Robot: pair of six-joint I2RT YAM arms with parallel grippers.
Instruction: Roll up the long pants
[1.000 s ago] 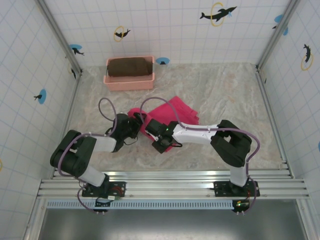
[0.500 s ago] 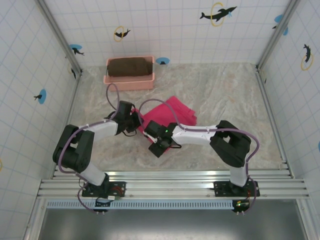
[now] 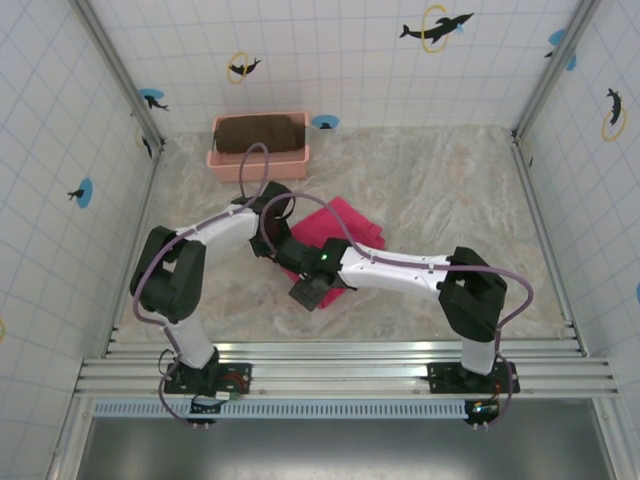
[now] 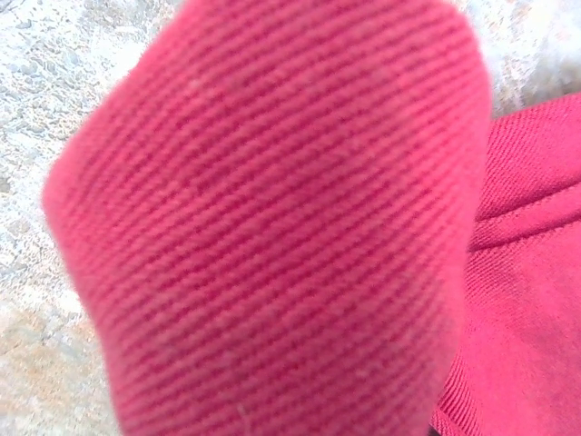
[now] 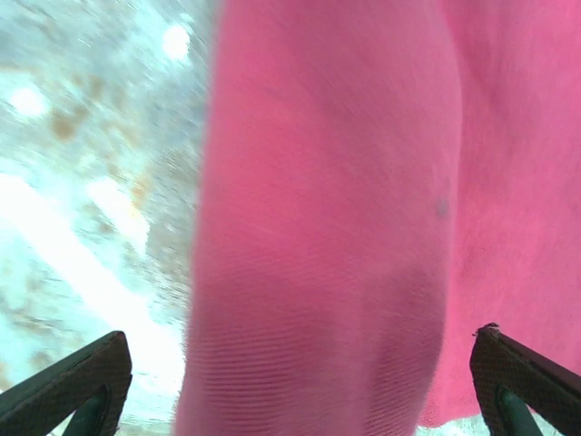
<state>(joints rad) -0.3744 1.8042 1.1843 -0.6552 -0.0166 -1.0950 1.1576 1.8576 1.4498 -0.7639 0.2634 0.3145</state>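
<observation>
**Long pants (image 3: 345, 222): hold released on the right, bundle drawn tighter**

**Top external view.** The magenta bundle lies at the centre of the table (image 3: 450, 190), to the lower right of the pink basket (image 3: 225, 163). It is more compact than a second ago. The left gripper (image 3: 280, 228) is still at the bundle's left side. The right gripper (image 3: 308, 293) has been lifted above the lower left edge. It is judged that hands are being reset between roll turns. The dolphin decals (image 3: 436, 27) on the walls carry no text.

**Left wrist view.** Ribbed fabric hangs directly before the lens. The fingers are covered, so closure cannot be told.

**Right wrist view.** The jaws are spread wide, with a rolled fold lying between the fingertips, unpinched. No brand or label is legible.
</observation>
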